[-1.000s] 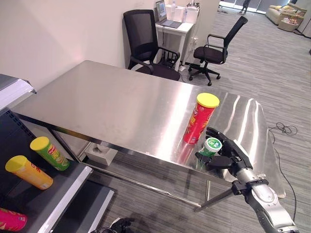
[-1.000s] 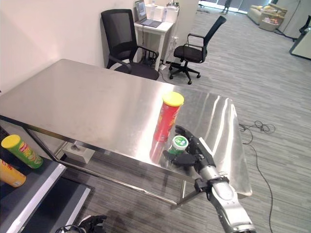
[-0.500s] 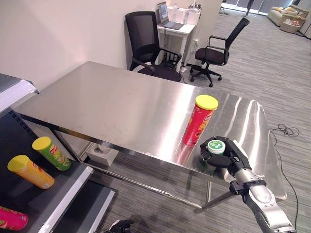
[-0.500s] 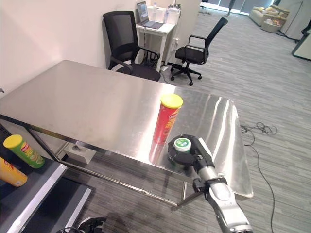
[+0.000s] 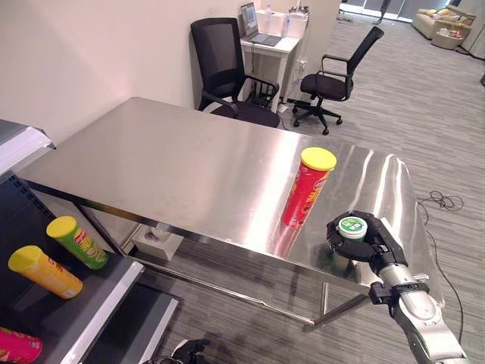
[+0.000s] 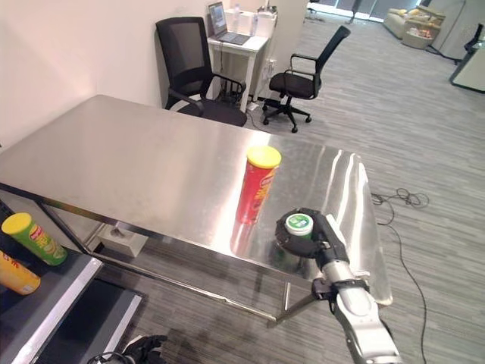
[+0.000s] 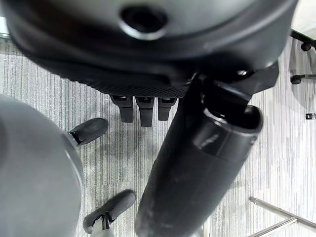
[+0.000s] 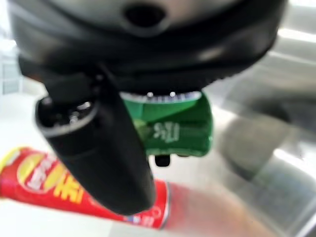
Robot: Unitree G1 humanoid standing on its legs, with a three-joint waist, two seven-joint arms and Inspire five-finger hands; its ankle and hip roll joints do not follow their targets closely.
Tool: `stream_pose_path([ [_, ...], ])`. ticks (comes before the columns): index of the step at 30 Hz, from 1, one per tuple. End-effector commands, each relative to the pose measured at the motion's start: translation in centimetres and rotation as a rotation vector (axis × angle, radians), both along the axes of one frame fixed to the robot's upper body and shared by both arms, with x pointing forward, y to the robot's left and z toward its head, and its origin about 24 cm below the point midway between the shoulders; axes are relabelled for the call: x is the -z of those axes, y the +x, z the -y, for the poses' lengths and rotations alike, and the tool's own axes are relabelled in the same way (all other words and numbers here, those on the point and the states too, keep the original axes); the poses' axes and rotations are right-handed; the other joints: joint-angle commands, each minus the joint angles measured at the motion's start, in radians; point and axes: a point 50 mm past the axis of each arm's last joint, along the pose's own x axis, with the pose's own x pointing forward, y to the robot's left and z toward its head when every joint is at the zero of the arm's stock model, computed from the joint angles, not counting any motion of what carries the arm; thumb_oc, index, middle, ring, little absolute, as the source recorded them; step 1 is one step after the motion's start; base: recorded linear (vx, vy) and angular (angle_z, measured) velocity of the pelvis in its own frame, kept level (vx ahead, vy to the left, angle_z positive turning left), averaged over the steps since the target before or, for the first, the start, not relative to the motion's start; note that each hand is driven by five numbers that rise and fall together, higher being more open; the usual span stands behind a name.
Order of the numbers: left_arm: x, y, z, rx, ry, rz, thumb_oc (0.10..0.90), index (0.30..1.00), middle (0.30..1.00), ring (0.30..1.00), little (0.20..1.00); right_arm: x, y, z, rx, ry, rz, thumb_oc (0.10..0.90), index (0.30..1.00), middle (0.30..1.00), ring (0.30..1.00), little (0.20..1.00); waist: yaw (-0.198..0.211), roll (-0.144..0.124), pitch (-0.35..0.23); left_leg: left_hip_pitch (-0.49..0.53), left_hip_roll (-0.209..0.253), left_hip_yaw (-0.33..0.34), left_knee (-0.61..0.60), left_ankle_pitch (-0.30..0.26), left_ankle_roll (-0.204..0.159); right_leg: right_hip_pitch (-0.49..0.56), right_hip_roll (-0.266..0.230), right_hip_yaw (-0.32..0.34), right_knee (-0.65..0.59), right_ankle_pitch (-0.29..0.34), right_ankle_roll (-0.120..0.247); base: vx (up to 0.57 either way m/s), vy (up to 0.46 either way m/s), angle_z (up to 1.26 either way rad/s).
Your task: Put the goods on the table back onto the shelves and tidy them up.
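My right hand (image 5: pixel 373 244) is shut on a short green can with a white and green lid (image 5: pixel 352 227), held just above the near right part of the steel table (image 5: pixel 189 167). Its own wrist view has the green can (image 8: pixel 173 129) between the thumb (image 8: pixel 98 148) and the fingers. A tall red tube with a yellow lid (image 5: pixel 307 187) stands upright on the table just left of the hand. On the dark shelf (image 5: pixel 91 303) at lower left stand a green tube (image 5: pixel 76 241), a yellow-orange tube (image 5: pixel 44 271) and a pink one (image 5: pixel 15 345). My left hand (image 7: pixel 197 163) hangs over the floor.
Two black office chairs (image 5: pixel 227 72) (image 5: pixel 333 80) stand beyond the table, beside a small white desk with a laptop (image 5: pixel 267 38). A white box (image 5: pixel 155 241) sits on the floor under the table. Grey carpet lies to the right.
My right hand closed round the green can, lifted it off the table and carried it a little to the right, away from the red tube.
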Motion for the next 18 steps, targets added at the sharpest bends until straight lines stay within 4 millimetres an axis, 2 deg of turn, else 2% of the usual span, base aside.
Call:
stream_pose_path([
  [1,-0.8,3.0,0.3,0.038,-0.007,0.069,0.800,0.900,0.900,0.900,0.900,-7.6,0.4,0.1,-0.075,-0.011,0.378,0.400,0.300,0.300,0.300,0.300,0.003,-0.002,0.007,0.077,-0.019,-0.025,0.010,-0.121,-0.007,0.055,0.040,0.028,0.038,-0.095,0.014,-0.02,-0.009,-0.05],
  [3,-0.8,2.9,0.1,0.031,-0.012,0.068,0.800,0.900,0.900,0.900,0.900,-8.6,-0.4,-0.8,-0.182,-0.002,0.410,0.400,0.300,0.300,0.300,0.300,-0.004,-0.001,0.009,0.073,-0.016,-0.019,0.010,-0.118,-0.010,0.045,0.044,0.032,0.043,-0.095,0.016,-0.03,-0.027,-0.03],
  [6,-0.8,2.7,-0.1,0.030,-0.015,0.066,0.800,0.900,0.900,0.900,0.900,-9.0,-0.9,-1.9,-0.277,0.000,0.410,0.400,0.300,0.300,0.300,0.300,-0.007,0.000,0.009,0.071,-0.014,-0.016,0.010,-0.116,-0.012,0.039,0.047,0.036,0.047,-0.095,0.016,-0.02,-0.021,-0.03],
  [8,-0.8,2.8,0.1,0.048,-0.023,0.071,0.800,0.900,0.900,0.900,0.900,-9.2,-1.3,-4.1,-0.436,-0.026,0.393,0.400,0.300,0.300,0.300,0.300,-0.006,0.003,0.012,0.069,-0.010,-0.013,0.010,-0.112,-0.015,0.033,0.048,0.037,0.053,-0.096,0.017,-0.03,-0.032,-0.01],
  [10,-0.8,2.8,0.2,0.054,-0.024,0.073,0.800,0.900,0.900,0.900,0.900,-8.9,-1.2,-4.9,-0.481,-0.022,0.379,0.400,0.300,0.300,0.300,0.300,-0.005,0.005,0.013,0.069,-0.008,-0.012,0.010,-0.110,-0.016,0.031,0.048,0.038,0.055,-0.096,0.016,-0.02,-0.019,-0.05],
  [13,-0.9,3.3,0.7,0.084,-0.027,0.084,0.800,0.900,0.900,0.900,0.900,-8.1,-1.3,-7.3,-0.592,-0.042,0.338,0.400,0.300,0.300,0.300,0.300,0.002,0.009,0.017,0.068,-0.006,-0.013,0.010,-0.105,-0.018,0.028,0.049,0.034,0.060,-0.096,0.016,-0.04,-0.022,-0.07],
  [14,-1.0,3.6,0.9,0.089,-0.017,0.092,0.800,0.900,0.900,0.900,0.900,-7.6,-1.2,-9.2,-0.639,-0.073,0.332,0.400,0.300,0.300,0.300,0.300,0.008,0.011,0.021,0.067,-0.005,-0.016,0.010,-0.102,-0.019,0.028,0.049,0.032,0.063,-0.099,0.013,-0.05,-0.033,-0.02],
  [16,-1.1,4.1,1.0,0.084,-0.003,0.105,0.800,0.900,0.900,0.900,0.900,-7.4,-1.0,-10.9,-0.668,-0.086,0.351,0.400,0.300,0.300,0.300,0.300,0.015,0.011,0.025,0.066,-0.004,-0.019,0.010,-0.098,-0.019,0.028,0.048,0.029,0.067,-0.100,0.010,-0.02,-0.022,0.01],
  [18,-1.2,4.3,1.0,0.083,0.004,0.111,0.800,0.900,0.900,0.900,0.900,-7.4,-0.8,-11.7,-0.678,-0.089,0.359,0.400,0.300,0.300,0.300,0.300,0.017,0.011,0.027,0.067,-0.004,-0.022,0.010,-0.097,-0.019,0.029,0.048,0.026,0.069,-0.102,0.009,-0.01,-0.032,0.04],
])
